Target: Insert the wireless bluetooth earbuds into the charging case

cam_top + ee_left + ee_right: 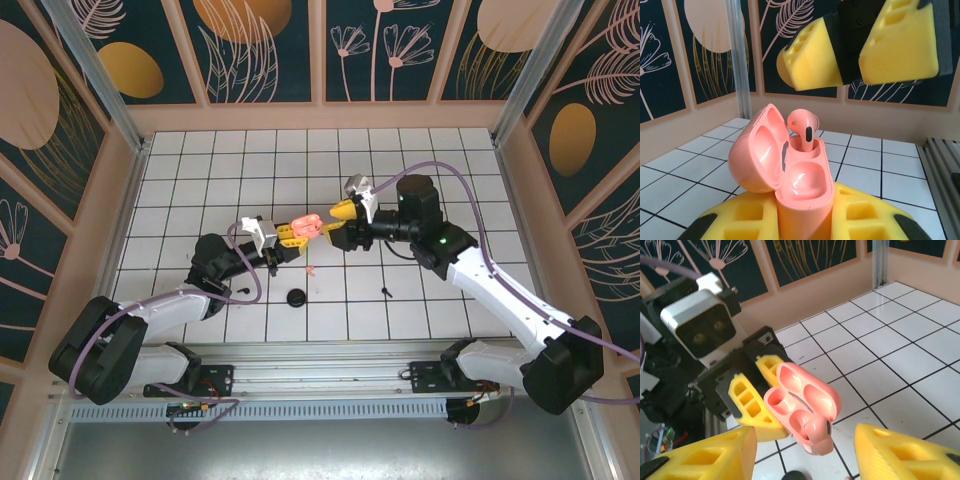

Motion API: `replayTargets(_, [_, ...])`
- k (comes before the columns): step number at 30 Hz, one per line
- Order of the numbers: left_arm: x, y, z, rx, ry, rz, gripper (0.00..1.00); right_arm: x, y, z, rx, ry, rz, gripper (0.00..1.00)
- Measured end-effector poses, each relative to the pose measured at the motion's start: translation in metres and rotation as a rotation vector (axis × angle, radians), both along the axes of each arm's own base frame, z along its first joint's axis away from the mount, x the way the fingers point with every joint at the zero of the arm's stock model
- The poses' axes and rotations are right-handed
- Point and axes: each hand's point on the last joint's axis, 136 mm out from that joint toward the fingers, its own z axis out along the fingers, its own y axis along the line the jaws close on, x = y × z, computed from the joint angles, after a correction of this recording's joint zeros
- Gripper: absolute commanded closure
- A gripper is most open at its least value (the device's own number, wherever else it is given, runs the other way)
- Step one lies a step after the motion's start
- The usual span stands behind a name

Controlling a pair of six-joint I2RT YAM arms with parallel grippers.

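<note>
My left gripper (297,231) (802,222) is shut on the salmon-pink charging case (307,224) (800,175) (800,400), holding it above the floor with its lid open. One pink earbud (802,126) (817,432) stands in the slot farther from the left wrist camera, its head sticking out; the other slot is empty. My right gripper (340,214) (805,460) is open just beyond the case, its yellow fingers (812,60) above that earbud and clear of it. Another pink earbud (311,270) and two black earbuds (386,291) (243,289) lie on the tiles.
A black round disc (296,298) (795,475) lies on the white tiled floor (420,170) nearer the arm bases than the case. Patterned walls (270,50) and metal corner posts (95,75) enclose the floor. A metal rail (320,365) runs along the near edge by the arm bases.
</note>
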Motion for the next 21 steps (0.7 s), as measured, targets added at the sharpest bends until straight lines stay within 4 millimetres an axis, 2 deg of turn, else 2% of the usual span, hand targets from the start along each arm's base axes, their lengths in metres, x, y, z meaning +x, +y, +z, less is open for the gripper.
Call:
replayTargets(9, [-0.002,-0.001,0.0,0.003,0.001,-0.015,0.88,0.004,0.003,0.003,-0.028,-0.073,0.058,0.49])
replayTargets(21, [-0.002,-0.002,0.001,0.002,-0.001,-0.015,0.88,0.005,0.011,-0.007,-0.041,-0.03,0.099,0.56])
